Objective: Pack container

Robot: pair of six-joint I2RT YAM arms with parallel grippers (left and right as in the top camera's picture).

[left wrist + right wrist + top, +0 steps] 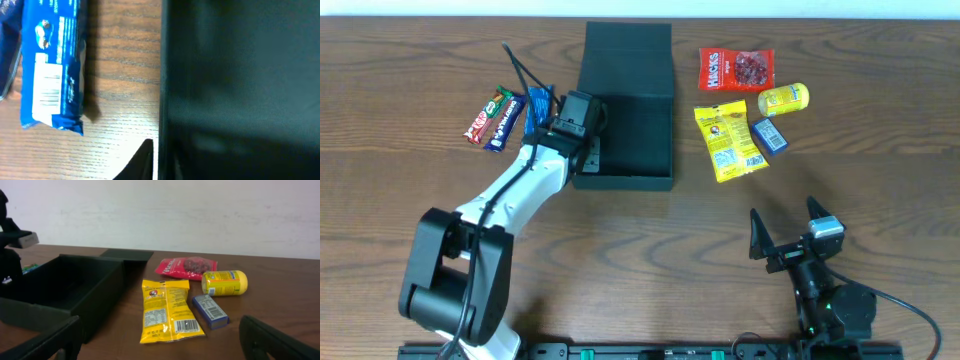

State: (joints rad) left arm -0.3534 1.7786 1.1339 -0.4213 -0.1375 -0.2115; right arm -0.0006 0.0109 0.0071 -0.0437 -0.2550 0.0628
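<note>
table (440, 60): brown wood grain, smooth, faint sheen; container (635, 130): dark, matt, plain rigid walls; yellow packet (728, 140), red packet (735, 69): glossy plastic film, crinkled; blue wrapper (50, 65): shiny plastic, printed

Overhead straight down; left wrist toward container (630, 115), right wrist across table toward packets

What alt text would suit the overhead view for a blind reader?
An open dark green container sits on a wooden table, the left gripper clamped on its left wall. Snack packets lie on both sides; the right gripper is open.
</note>
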